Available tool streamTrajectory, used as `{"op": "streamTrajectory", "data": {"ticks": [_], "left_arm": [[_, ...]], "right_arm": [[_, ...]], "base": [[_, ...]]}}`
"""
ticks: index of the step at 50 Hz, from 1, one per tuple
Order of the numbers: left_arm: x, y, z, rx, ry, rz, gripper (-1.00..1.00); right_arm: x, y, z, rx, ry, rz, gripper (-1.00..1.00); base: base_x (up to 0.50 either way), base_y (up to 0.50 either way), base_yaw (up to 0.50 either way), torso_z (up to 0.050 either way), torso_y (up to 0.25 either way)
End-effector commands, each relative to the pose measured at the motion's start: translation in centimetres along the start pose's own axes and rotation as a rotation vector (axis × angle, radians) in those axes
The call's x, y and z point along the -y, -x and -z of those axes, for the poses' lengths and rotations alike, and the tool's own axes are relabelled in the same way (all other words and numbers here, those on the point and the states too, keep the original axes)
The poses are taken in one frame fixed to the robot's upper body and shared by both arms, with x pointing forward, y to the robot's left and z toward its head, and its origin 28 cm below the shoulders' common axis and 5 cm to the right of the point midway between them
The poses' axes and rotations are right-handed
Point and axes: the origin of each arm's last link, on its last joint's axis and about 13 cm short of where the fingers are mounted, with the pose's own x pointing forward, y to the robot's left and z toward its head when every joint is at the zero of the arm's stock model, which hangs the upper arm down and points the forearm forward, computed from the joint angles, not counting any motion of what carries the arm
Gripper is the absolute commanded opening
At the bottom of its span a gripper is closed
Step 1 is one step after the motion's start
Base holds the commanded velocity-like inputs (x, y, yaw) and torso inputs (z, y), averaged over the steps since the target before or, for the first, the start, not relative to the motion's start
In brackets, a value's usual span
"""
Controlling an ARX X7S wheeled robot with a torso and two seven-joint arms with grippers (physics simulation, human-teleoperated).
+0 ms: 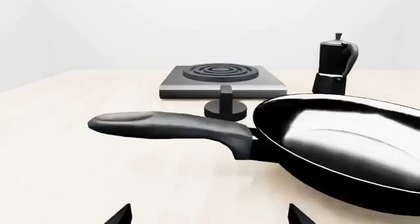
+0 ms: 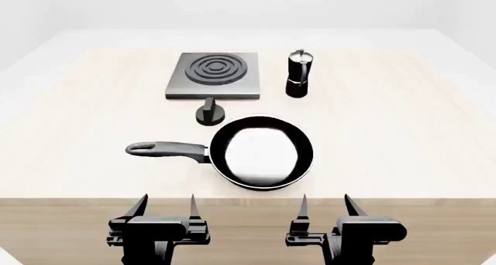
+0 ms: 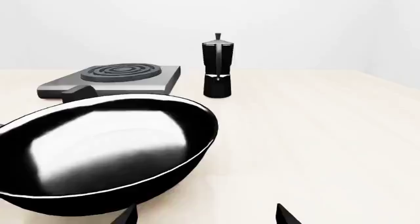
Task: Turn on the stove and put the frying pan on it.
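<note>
Frying pan (image 2: 262, 151): a round black pan with a glossy pale inside, flat on the wooden table (image 2: 403, 137). It lies just ahead of both grippers, its bowl nearer the right one. Its long dark grey handle (image 2: 166, 149) reaches out straight ahead of the left gripper.
Handling: it looks rigid and fairly heavy at the bowl end, so it would likely tip if held far out on the handle. The glossy rim looks slippery. The handle, close to the bowl, seems the best place to grip.
Stove (image 2: 215, 74): a flat square grey hotplate with raised rings, well beyond the pan from the grippers, nothing on it.
Knob (image 2: 210, 113): small, round and black, between pan and hotplate, untouched.
Moka pot (image 2: 299, 73): tall and upright, beside the hotplate, beyond the right gripper.
Left gripper (image 2: 165, 210): fingers spread wide apart, holding nothing, touching nothing, at the near table edge.
Right gripper (image 2: 326, 208): likewise wide apart, empty, clear of the pan.
Progress: neither step appears started.
</note>
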Motion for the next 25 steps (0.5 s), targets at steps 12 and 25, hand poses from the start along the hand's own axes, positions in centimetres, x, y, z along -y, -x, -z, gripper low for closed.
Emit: {"op": "streamTrajectory", "data": {"ticks": [12, 25], "left_arm": [[0.1, 0.0, -0.2, -0.033, -0.009, -0.031, 1.0], [-0.2, -4.2, -16.2, 0.127, -0.035, -0.013, 1.0]], "right_arm": [[0.0, 0.3, -0.5, -0.025, 0.002, 0.018, 1.0], [1.6, -2.9, -16.4, 0.112, 0.055, 0.031, 1.0]], "base": [[0.0, 0.0, 0.0, 0.0, 0.0], [0.0, 0.0, 0.0, 0.0, 0.0]]}}
